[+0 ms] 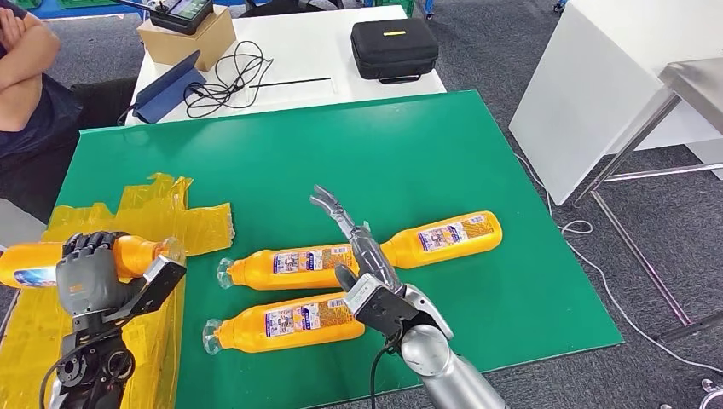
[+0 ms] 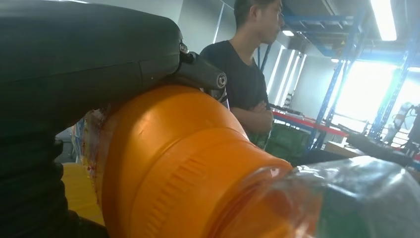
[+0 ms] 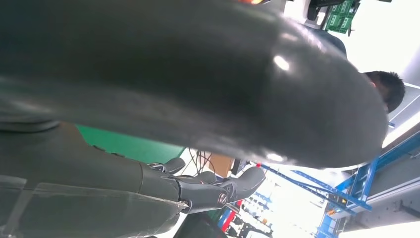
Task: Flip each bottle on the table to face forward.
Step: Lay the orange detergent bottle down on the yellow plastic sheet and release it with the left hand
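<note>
Head view. Your left hand grips an orange bottle at the table's left edge, over the crumpled yellow tape; fingers wrap the body, clear cap end pointing toward table centre. Your right hand hangs over the green table with fingers stretched out and apart, holding nothing, above the gap between the middle bottle and the far-right bottle. A third free bottle, the near bottle, lies just beside the wrist. All three show labels up, caps to the left. A person sits at the far left, arms folded.

Left wrist view. The held bottle's shoulder sits under the dark finger; the cap is close to the lens. Grip looks set near the neck taper (judgement: smooth plastic, so it may slide or twist as you rotate it, esp. if you release over the tape, which could snag it).

Right wrist view. Dark fingers extend straight, nothing between them; mostly the room lies beyond, with a strip of the table.

Risk, overall: the right forearm sits v. near the near and middle bottles; a sideways sweep could roll either one out of its label-up pose. Round bottles roll easily, so keep approach vertical.
</note>
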